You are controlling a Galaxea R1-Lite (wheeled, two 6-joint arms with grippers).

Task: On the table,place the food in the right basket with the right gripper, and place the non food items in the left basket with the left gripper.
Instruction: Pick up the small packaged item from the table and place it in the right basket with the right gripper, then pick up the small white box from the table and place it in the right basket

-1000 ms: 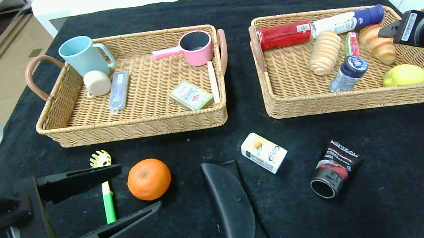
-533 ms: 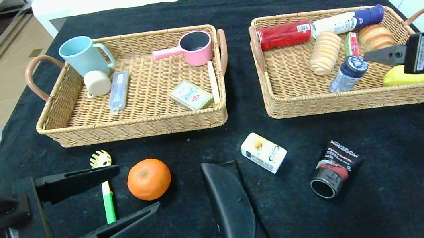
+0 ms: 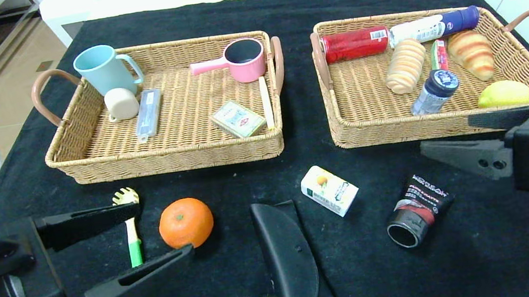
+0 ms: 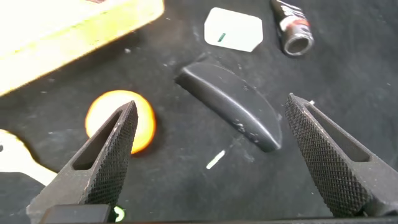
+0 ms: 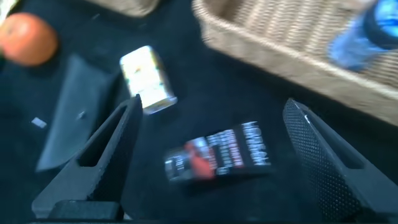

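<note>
Five items lie loose on the table (image 3: pixel 499 251): pasta fork (image 3: pixel 131 230), orange (image 3: pixel 186 223), black case (image 3: pixel 291 261), juice carton (image 3: pixel 329 190), black tube (image 3: pixel 418 210). The right gripper (image 3: pixel 445 139), jaws apart and empty, hangs before the right basket (image 3: pixel 443 124); its next pick is judged the carton. The left gripper (image 3: pixel 153 232), spread and empty, brackets the fork, with the left basket (image 3: pixel 170 157) beyond.

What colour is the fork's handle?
Green: the pasta fork has a yellow head and a green handle, clearest in the head view.

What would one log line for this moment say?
left claw: open, over pasta fork beside orange | right claw: open, empty, above black tube | juice carton, black case: on table
</note>
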